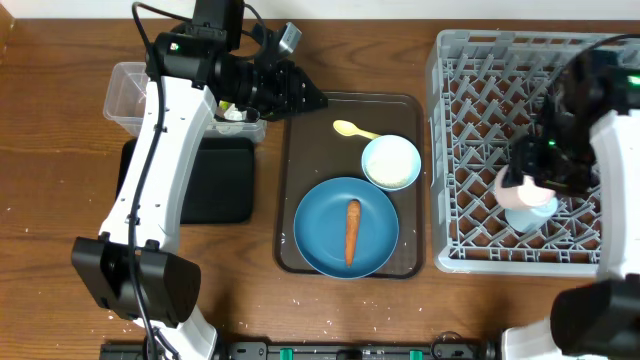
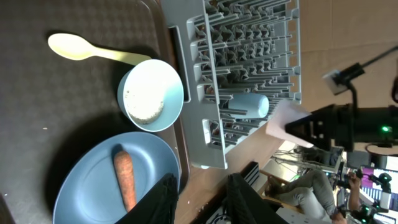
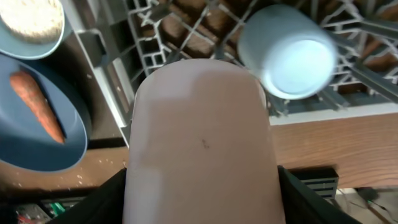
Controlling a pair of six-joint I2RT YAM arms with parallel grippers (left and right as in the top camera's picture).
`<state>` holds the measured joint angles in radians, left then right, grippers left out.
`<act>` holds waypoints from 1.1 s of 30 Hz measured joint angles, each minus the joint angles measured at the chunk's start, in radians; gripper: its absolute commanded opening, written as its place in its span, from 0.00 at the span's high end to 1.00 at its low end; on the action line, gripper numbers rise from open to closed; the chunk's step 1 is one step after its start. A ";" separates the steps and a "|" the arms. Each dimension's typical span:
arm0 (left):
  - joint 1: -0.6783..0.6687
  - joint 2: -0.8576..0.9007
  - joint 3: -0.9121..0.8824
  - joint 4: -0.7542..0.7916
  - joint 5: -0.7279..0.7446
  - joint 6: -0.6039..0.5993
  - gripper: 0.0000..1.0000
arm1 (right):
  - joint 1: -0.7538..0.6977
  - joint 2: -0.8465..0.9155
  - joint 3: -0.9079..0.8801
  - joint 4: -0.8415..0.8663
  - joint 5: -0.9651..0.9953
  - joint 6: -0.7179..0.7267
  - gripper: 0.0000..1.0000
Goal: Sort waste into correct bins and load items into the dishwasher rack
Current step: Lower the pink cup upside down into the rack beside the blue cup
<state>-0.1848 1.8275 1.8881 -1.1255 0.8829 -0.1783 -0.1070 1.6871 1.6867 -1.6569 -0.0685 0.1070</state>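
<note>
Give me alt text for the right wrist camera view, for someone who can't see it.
A pale pink cup fills the frame, held in the right gripper by the edge of a grey dishwasher rack. A light blue cup sits in the rack behind it; at left, a carrot rests on a blue plate.

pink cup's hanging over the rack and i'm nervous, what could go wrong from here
1. The pale pink cup in the right gripper hangs close beside the light blue cup already in the dishwasher rack. Lowering it there could knock that cup.
2. Set down off-centre on the upright pegs, it may tip over.
3. The light blue bowl holds rice grains, which could spill when it is lifted later.
</note>
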 measured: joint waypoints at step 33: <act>0.000 0.000 0.000 -0.002 -0.019 0.003 0.70 | 0.040 0.237 -0.070 0.058 0.080 0.013 0.15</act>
<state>-0.1848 1.8275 1.8881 -1.1271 0.8642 -0.1749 -0.0669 1.9240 1.6165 -1.5993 0.0116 0.1196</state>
